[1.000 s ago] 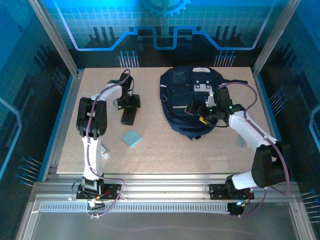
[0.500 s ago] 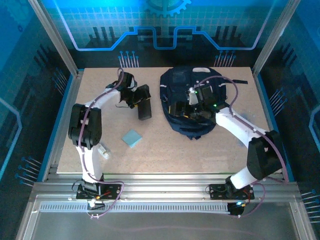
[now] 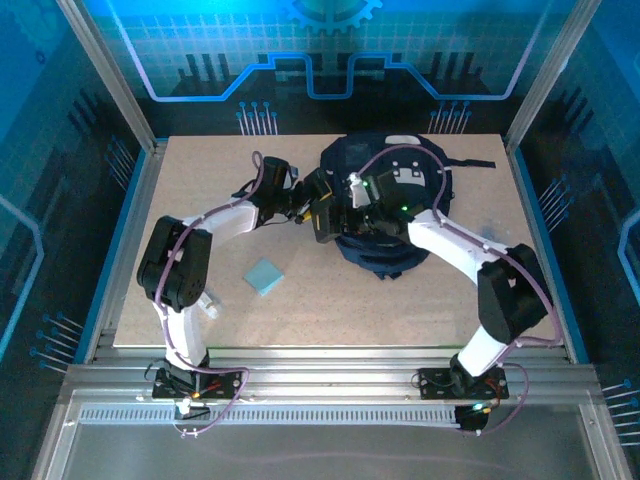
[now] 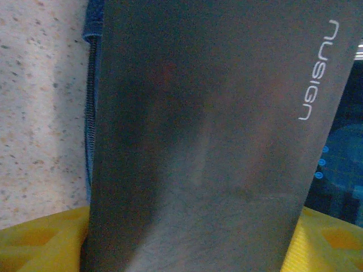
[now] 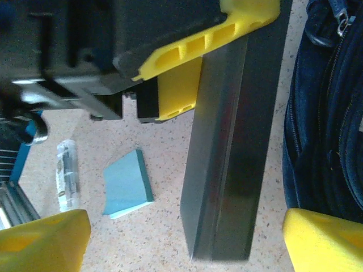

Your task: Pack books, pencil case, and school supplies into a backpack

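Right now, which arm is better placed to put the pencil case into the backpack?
Left. The left gripper holds the pencil case right beside the backpack. The right gripper is open and holds nothing; it would first need a handover.

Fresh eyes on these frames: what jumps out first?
First, the black pencil case, gripped roughly upright in the left end effector, right beside the navy backpack, where both arms crowd together over the far middle of the table. Next, the small light-blue pad, lying alone on the table nearer the arm bases.
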Robot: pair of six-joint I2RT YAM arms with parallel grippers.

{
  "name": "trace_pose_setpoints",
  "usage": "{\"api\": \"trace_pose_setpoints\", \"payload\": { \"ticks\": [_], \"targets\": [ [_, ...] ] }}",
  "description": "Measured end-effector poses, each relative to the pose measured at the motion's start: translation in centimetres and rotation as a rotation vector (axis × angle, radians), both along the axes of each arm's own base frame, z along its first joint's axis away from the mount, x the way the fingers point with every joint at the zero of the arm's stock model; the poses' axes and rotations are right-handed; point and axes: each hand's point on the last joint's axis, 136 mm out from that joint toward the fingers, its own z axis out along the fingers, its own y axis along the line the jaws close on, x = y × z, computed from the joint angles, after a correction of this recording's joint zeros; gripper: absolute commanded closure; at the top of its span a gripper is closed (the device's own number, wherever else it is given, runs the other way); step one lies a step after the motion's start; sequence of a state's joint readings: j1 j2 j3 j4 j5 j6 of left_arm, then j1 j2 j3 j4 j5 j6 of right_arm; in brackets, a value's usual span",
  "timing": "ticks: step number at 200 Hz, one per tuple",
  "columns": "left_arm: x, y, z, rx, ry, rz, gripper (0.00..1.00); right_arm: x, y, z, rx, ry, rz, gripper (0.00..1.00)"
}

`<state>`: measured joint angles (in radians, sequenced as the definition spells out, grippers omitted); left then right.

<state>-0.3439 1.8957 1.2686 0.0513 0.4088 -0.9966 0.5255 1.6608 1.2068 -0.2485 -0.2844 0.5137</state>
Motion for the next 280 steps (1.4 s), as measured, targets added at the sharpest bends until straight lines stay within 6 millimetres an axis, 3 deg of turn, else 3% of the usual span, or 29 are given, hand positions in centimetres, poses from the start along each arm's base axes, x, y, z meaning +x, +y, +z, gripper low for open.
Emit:
{"api": "trace_pose_setpoints", "payload": {
  "ticks": [25,52,79,97,103,135,161,183,206,235,256,280],
  "targets": [
    [-0.4,-0.3,1.5,-0.03,-0.027,0.007,0.36,0.7,0.1,-1.8,-0.041,0.013,-0.013,0.21],
    [-0.8,-0.5,2.8,-0.051,-0.052,0.01,0.36,1.3,0.3,-3.4,-0.062,0.041,-0.022,0.5],
    [-1.0,-0.7,2.9,-0.058,-0.059,0.012,0.34,1.2,0.9,-3.1,-0.038,0.047,-0.005,0.71],
    [-1.0,-0.6,2.9,-0.062,-0.067,0.015,0.22,1.0,1.4,-2.6,0.001,0.065,-0.003,0.84],
    [-0.9,-0.7,2.9,-0.062,-0.072,0.014,0.05,1.0,1.4,-2.5,0.005,0.065,-0.002,0.89],
    [-1.2,-1.1,2.8,-0.054,-0.073,0.007,0.01,0.0,1.1,-2.0,0.027,0.069,0.01,0.96],
    [-1.3,-1.2,3.5,-0.021,-0.116,-0.012,0.01,-1.1,-0.7,-1.3,0.046,0.081,-0.006,0.99],
    [-1.0,-1.6,5.2,0.07,-0.201,-0.045,0.01,-1.5,-4.2,-1.1,0.045,0.106,-0.081,1.0],
    [-0.6,-2.7,7.4,0.231,-0.327,-0.109,0.01,-0.9,-10.1,-0.4,0.04,0.111,-0.234,1.0],
    [-1.9,-7.7,10.0,0.439,-0.552,-0.278,0.01,-0.9,-17.7,0.2,0.041,0.115,-0.438,1.0],
    [-3.7,-11.5,8.6,0.581,-0.649,-0.428,0.01,-1.4,-22.6,0.1,0.042,0.131,-0.577,1.0],
    [-4.4,-14.5,5.0,0.746,-0.691,-0.59,0.01,-2.3,-26.1,0.1,0.038,0.151,-0.67,1.0]
  ]
}}
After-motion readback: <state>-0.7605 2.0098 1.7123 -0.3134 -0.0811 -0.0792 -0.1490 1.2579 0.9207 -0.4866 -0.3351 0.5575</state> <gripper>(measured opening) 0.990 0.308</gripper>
